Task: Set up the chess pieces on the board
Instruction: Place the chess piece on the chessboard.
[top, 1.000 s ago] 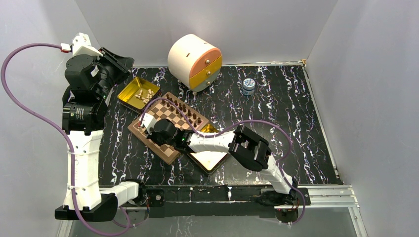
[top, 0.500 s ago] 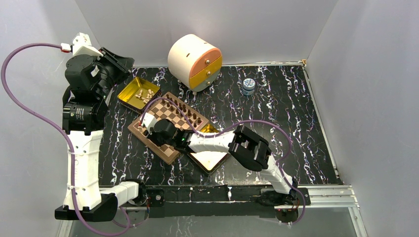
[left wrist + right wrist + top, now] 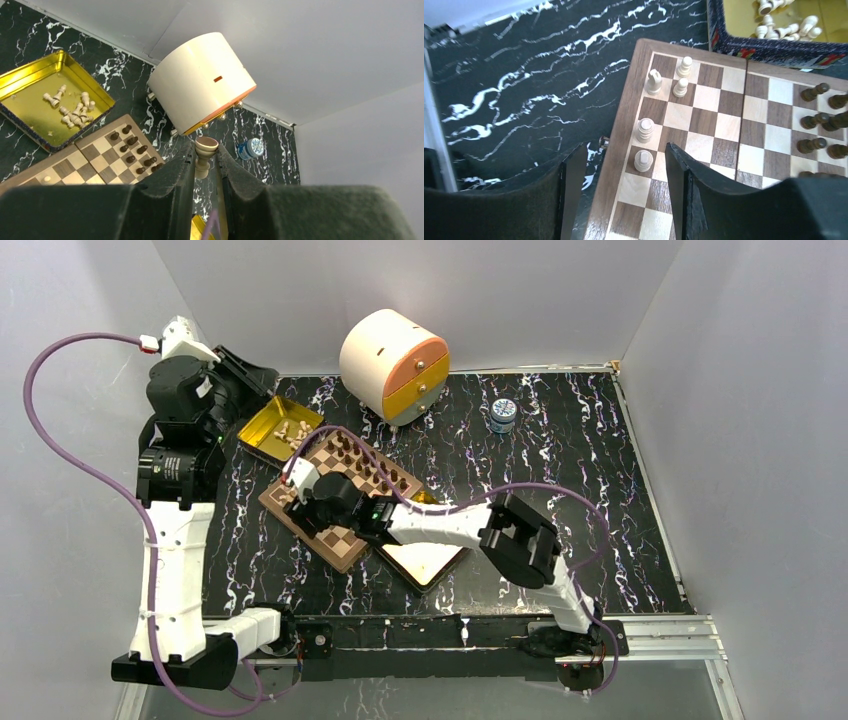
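The board [image 3: 340,540] lies left of centre, with dark pieces [image 3: 370,465] lined along its far side. My right gripper [image 3: 300,502] hovers over its near-left corner. In the right wrist view the right gripper [image 3: 624,150] is open, and a light tan piece [image 3: 643,160] stands free on an edge square between its fingers. Several more light pieces [image 3: 654,81] stand on the squares beyond it. My left gripper [image 3: 205,147] is raised at the back left, shut on a light tan piece [image 3: 202,165] that hangs base-up. More light pieces [image 3: 70,112] lie in the gold tin [image 3: 30,100].
A round cream box with orange and yellow drawers [image 3: 393,365] stands at the back. A small blue jar [image 3: 503,415] is to its right. A second gold tin [image 3: 425,560] lies under my right arm, against the board's right side. Purple cables run over the board.
My right gripper has opened over the light piece, which stands on the board. My left arm has come down slightly, its piece still held.
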You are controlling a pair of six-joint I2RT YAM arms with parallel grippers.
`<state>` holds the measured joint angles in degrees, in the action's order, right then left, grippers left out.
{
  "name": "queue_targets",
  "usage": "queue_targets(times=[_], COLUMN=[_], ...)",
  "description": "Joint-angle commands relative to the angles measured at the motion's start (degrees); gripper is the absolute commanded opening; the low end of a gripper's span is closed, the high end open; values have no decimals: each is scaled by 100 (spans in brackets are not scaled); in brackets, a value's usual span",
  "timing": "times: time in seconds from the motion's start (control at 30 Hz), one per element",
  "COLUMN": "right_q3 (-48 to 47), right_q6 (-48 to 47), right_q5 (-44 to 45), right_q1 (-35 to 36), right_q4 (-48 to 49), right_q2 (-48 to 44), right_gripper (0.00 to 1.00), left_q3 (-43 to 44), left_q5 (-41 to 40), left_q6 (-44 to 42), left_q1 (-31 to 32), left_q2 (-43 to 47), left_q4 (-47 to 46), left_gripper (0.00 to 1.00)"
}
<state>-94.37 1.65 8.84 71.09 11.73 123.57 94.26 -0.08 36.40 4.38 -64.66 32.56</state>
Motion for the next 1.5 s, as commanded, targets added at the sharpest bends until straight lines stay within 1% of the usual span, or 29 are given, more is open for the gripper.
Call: queue_targets(times=[0.0, 0.07, 0.17, 0.27, 0.33, 0.37, 0.47, 0.63, 0.83, 0.93, 1.0, 1.07, 1.13, 1.2, 1.3, 1.37, 1.43, 1.47], right_q3=[125, 475, 1086, 1729, 2142, 2391, 2814, 3231, 3579, 3814, 4006, 4203, 4419, 4721, 5083, 5315, 5557, 5620], right_q6=[442, 519, 651, 864, 1036, 1111, 1355, 1718, 1980, 2023, 2053, 1982, 1664, 1222, 400, -519, -1682, -2141], right_q5=[-60, -30, 71, 80, 86, 96, 134, 220, 337, 421, 517, 596, 710, 857, 853, 612, 287, 130], right_q1=[-89, -112, -113, -113, -113, -113, -119, -116, -113, -113, -113, -113, -113, -113, -113, -113, -113, -113], right_q4=[51, 63, -26, -214, -396, -493, -809, -1367, -1754, -1759, -1725, -1524, -1165, -470, 713, 1615, 2494, 2864], right_q2=[-946, -1321, -1920, -2618, -3112, -3375, -4113, -4931, -5640, -5879, -5976, -6027, -6022, -6011, -5913, -5795, -5642, -5546], right_gripper=[69, 73, 82, 88, 96, 98, 99, 99, 99, 99, 99, 98, 91, 84, 73, 64, 58, 57], left_q3=[-222, -351, -517, -693, -786, -862, -1124, -1452, -1875, -2006, -2108, -2191, -2251, -2423, -2837, -3073, -3178, -3230], left_q5=[6, 8, 252, 456, 627, 710, 946, 1375, 1454, 1464, 1651, 1843, 2005, 2369, 2953, 3205, 3298, 3357], left_q6=[-140, -178, -252, -410, -571, -643, -766, -977, -1074, -1108, -1111, -1044, -907, -649, -14, 262, 303, 306], left_q1=[61, 86, 114, 115, 115, 115, 115, 115, 253, 453, 557, 663, 743, 748, 748, 748, 748, 748], left_q2=[175, 191, 146, 28, -96, -141, -260, -546, -806, -1086, -1277, -1428, -1509, -1462, -1282, -1207, -1198, -1198], left_q4=[-52, -13, 140, 405, 684, 799, 1106, 1593, 1910, 2026, 2059, 2062, 2039, 1828, 1263, 1018, 1001, 1008], left_gripper=[1, 1, 1, 1, 1, 0, 0, 0, 0, 0, 0, 0, 1, 2, 3, 3, 2, 2])
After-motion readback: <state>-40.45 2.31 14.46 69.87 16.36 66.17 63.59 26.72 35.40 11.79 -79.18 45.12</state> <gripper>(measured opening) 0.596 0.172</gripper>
